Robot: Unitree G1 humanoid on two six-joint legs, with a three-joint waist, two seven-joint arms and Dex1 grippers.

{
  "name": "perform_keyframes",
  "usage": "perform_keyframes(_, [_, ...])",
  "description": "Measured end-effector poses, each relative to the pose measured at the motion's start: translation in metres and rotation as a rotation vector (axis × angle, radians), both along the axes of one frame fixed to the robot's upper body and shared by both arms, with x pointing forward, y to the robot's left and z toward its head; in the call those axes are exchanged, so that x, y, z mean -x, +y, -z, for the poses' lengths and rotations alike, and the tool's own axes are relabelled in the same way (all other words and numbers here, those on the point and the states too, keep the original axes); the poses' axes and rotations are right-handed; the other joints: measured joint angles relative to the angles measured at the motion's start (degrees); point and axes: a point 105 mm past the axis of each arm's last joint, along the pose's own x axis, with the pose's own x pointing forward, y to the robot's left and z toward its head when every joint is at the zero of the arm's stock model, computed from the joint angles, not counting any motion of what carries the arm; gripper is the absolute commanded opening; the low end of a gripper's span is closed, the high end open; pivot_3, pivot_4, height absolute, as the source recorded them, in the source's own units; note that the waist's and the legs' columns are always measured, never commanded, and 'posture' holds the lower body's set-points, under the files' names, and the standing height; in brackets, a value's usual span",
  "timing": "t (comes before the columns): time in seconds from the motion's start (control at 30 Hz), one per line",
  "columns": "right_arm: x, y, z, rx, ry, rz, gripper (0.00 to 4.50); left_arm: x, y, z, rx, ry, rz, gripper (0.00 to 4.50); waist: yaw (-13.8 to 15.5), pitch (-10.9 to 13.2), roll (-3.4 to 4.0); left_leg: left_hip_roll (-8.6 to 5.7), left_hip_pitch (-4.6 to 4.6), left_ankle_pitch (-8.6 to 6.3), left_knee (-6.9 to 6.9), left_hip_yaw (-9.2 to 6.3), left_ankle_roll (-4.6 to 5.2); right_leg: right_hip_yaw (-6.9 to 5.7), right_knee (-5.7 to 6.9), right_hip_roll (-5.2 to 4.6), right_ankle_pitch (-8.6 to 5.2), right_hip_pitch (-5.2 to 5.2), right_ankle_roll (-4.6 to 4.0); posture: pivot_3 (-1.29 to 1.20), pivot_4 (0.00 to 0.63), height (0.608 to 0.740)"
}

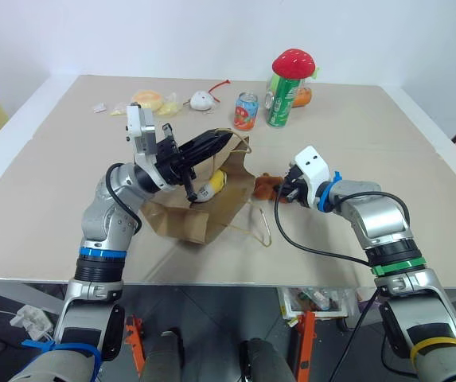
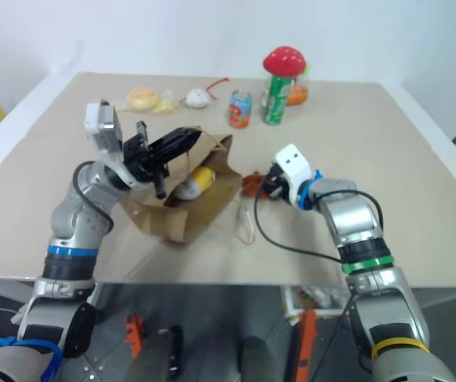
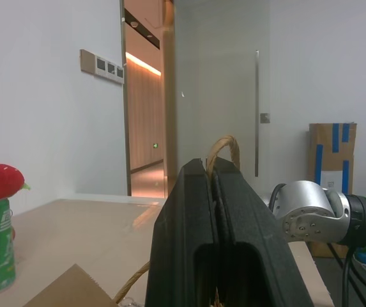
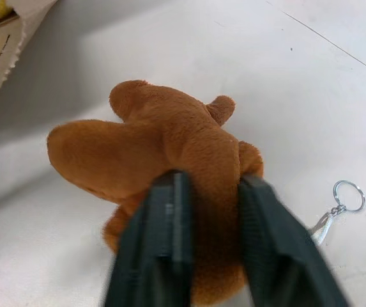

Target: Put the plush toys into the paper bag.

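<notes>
Holding the paper bag [image 1: 204,208] open is your left gripper [image 1: 205,143], its fingers pressed together on one twisted-paper handle [image 3: 223,146] and lifted so the mouth gapes toward the right arm. Inside that mouth you can see the yellow-and-white egg toy [image 1: 212,185] already lying in the bag, so one of the two is done. Your right gripper [image 4: 207,211] is clamped on the brown plush bear [image 4: 163,160], fingers squeezing its body on the table [image 1: 371,143] just beside the bag's opening (its keyring [image 4: 345,198] trails on the surface behind). You'll probably need to lift the bear clear and carry it over the bag's lip; a low sweep could catch the loose handle [image 1: 261,227] lying on the table.
</notes>
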Motion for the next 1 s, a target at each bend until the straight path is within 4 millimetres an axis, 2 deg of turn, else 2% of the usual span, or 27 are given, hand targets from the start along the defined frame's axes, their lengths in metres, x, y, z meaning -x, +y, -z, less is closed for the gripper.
perform_keyframes(0.13, [-0.001,-0.017,-0.009,-0.043,-0.005,0.065,0.2,0.0,0.0,0.0,-0.001,0.0,0.001,0.0,0.13,0.0,0.0,-0.01,-0.04,0.0,0.01,0.0,0.0,0.0,0.0,-0.01,0.0,0.0,0.0,0.0,0.15,0.74])
perform_keyframes(0.2, [0.003,-0.031,-0.02,-0.07,-0.017,0.081,0.2,0.0,0.0,0.0,-0.001,-0.001,0.0,0.0,0.21,0.01,0.01,-0.02,-0.06,0.0,0.0,0.0,0.0,0.0,0.0,-0.02,-0.01,-0.01,0.01,0.0,0.15,0.74])
perform_keyframes(0.27, [0.014,-0.052,-0.049,-0.103,-0.072,0.086,0.2,0.001,0.001,-0.001,-0.003,-0.004,0.0,0.0,0.22,0.02,0.03,-0.03,-0.06,0.0,-0.04,0.0,0.0,0.02,0.0,-0.02,-0.09,-0.02,0.07,0.0,0.15,0.74])
perform_keyframes(0.33, [0.039,-0.06,-0.071,-0.104,-0.103,0.01,0.2,0.001,0.001,-0.001,-0.006,-0.008,0.001,0.0,0.19,0.02,0.03,-0.02,-0.03,-0.01,-0.14,-0.02,0.0,0.02,0.0,0.01,-0.14,-0.03,0.14,0.0,0.15,0.74])
perform_keyframes(0.4, [0.056,-0.052,-0.072,-0.097,-0.079,-0.077,0.2,0.001,0.002,-0.001,-0.006,-0.008,0.0,0.0,0.1,0.02,0.03,-0.01,-0.01,-0.03,-0.15,-0.04,-0.01,0.02,0.0,0.02,-0.16,-0.02,0.18,0.0,0.15,0.74])
perform_keyframes(0.43, [0.07,-0.035,-0.067,-0.106,-0.041,-0.17,0.2,0.001,0.001,-0.001,-0.006,-0.008,0.005,0.0,-0.1,0.02,0.03,-0.01,0.01,-0.04,-0.15,-0.03,-0.01,0.02,0.0,0.02,-0.15,-0.02,0.18,0.0,0.15,0.74])
perform_keyframes(0.47, [0.072,-0.033,-0.067,-0.107,-0.035,-0.181,0.2,0.002,0.0,0.0,-0.006,-0.008,0.006,0.0,-0.35,0.02,0.03,0.0,0.04,-0.04,-0.14,-0.01,-0.02,0.05,0.0,0.02,-0.13,-0.03,0.15,0.0,0.15,0.74])
perform_keyframes(0.6, [0.085,0.002,-0.054,-0.076,0.012,-0.294,0.2,0.001,0.0,0.0,-0.006,-0.008,0.008,0.0,-0.32,0.02,0.03,0.0,0.07,-0.04,-0.01,-0.04,-0.02,0.06,0.0,0.03,-0.02,-0.01,-0.02,0.0,0.15,0.74])
perform_keyframes(0.63, [0.083,0.023,-0.048,-0.094,0.022,-0.33,0.2,0.001,0.0,0.0,-0.005,-0.004,0.009,0.0,-0.34,0.02,0.03,0.0,0.07,-0.04,0.1,-0.02,-0.02,0.07,0.0,0.02,0.08,-0.02,-0.04,0.0,0.15,0.74])
perform_keyframes(0.8, [0.07,0.045,-0.055,-0.102,-0.022,-0.323,0.2,0.0,0.001,0.0,-0.005,-0.003,0.005,0.0,-0.11,0.02,0.02,-0.01,0.03,-0.04,0.19,0.01,-0.03,0.07,0.0,-0.03,0.14,-0.01,-0.07,0.0,0.15,0.74])
perform_keyframes(0.87, [0.063,0.062,-0.061,-0.116,-0.047,-0.334,0.2,0.0,0.0,0.001,-0.005,-0.003,0.009,0.0,-0.11,0.02,0.02,0.0,0.03,-0.04,0.18,0.01,-0.02,0.07,0.0,-0.02,0.15,-0.02,-0.07,0.0,0.15,0.74])
perform_keyframes(1.0, [0.055,0.082,-0.06,-0.144,-0.04,-0.347,0.2,0.001,0.001,0.001,-0.007,-0.005,0.01,0.0,-0.03,0.02,0.03,0.0,-0.07,-0.02,0.11,0.02,0.0,0.07,0.01,-0.01,0.08,-0.09,-0.02,0.0,0.15,0.74])
